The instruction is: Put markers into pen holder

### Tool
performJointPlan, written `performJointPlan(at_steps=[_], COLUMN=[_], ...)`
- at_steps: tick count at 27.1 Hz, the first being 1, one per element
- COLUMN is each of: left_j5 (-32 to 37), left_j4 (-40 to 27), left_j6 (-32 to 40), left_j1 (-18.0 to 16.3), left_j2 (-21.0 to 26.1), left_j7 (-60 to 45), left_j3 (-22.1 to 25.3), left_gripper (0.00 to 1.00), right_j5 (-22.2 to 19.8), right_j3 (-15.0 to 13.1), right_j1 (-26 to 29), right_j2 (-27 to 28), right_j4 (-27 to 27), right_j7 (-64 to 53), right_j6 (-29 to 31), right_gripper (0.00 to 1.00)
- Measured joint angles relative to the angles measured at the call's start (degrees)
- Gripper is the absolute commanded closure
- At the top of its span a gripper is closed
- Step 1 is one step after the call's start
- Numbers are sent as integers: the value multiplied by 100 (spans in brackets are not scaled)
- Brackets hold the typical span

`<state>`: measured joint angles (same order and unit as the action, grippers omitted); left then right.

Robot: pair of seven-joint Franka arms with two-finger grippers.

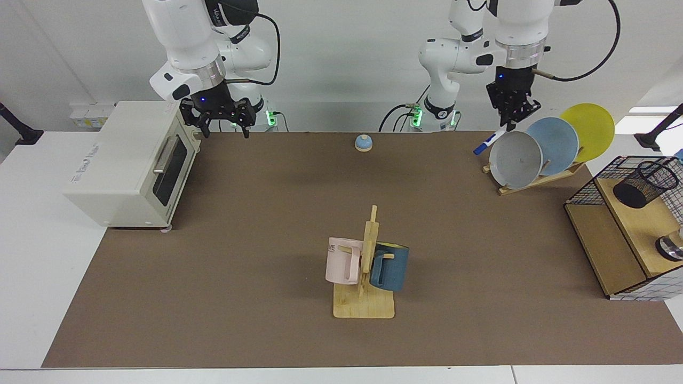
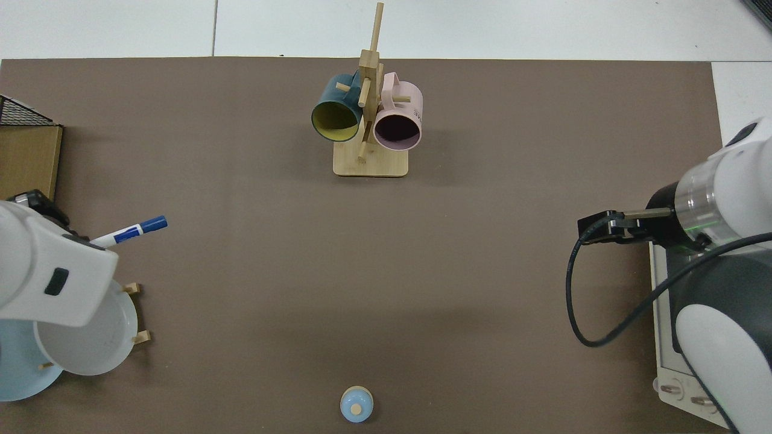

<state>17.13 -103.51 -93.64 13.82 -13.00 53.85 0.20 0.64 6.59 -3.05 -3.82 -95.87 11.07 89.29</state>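
White-barrelled marker with a dark blue cap (image 1: 486, 145) hangs clamped at its upper end in the left gripper (image 1: 512, 120), above the table's far edge, just beside the grey plate (image 1: 515, 159) in the wooden rack. Its long axis slants, cap end lowest and pointing toward the table's middle. The small black wire-mesh pen holder (image 1: 644, 184) stands well apart on the wooden shelf (image 1: 635, 229). The rack of plates lies between. The right gripper (image 1: 217, 124) waits spread open and empty near the white toaster oven (image 1: 128, 162).

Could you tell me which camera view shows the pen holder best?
The facing view: the pen holder stands upright on the wooden shelf inside the wire basket frame. The top view leaves it out of frame.
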Motion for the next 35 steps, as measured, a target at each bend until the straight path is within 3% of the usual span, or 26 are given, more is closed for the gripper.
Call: performJointPlan(at_steps=[14,23,30,35], left_j5=[1741,2606,3313,3457], left_j4=[227,374,496,822], left_j6=[6,2,-333,-577], left_j1=[-5,-5,-6,-8], left_j2=[4,24,123,363], left_j7=[314,1030,2193,2939], left_j3=[84,149,484,898], left_gripper=[100,100,100,100], right_j5=[-20,-19,-21,-21], right_j3=[24,31,30,23], right_j1=[42,42,45,48], right_j2=[16,19,23,29], right_j4=[-5,-5,-5,-5], right_j7=[734,839,622,482], right_j6=[188,225,283,288], right_gripper=[0,0,0,0])
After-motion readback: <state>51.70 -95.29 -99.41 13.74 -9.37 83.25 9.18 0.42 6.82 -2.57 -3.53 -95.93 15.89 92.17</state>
